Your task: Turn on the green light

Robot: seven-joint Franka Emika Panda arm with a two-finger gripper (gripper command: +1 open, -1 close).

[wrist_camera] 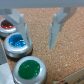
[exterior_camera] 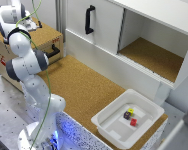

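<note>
Claw (wrist_camera: 40, 27) released, fingers spread, hovering over the cork desk (wrist_camera: 62, 55) beside a row of three buttons.

Red button (wrist_camera: 6, 25), blue button (wrist_camera: 18, 44), green button (wrist_camera: 30, 70) sit in line, green nearest the camera, untouched. Open fingers probably suit a downward press. Only the wrist view shows buttons; the exterior view shows the arm (exterior_camera: 26, 65), a white bin (exterior_camera: 105, 118) and cabinet (exterior_camera: 101, 22).

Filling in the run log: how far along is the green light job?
Done: the fingers are over the row of buttons, red, blue and green on the cork surface. In hand: lining up; they sit nearer the red and blue ones and grip nothing. Left: move to the green button and press it. It looks unpressed, no glow visible.
</note>
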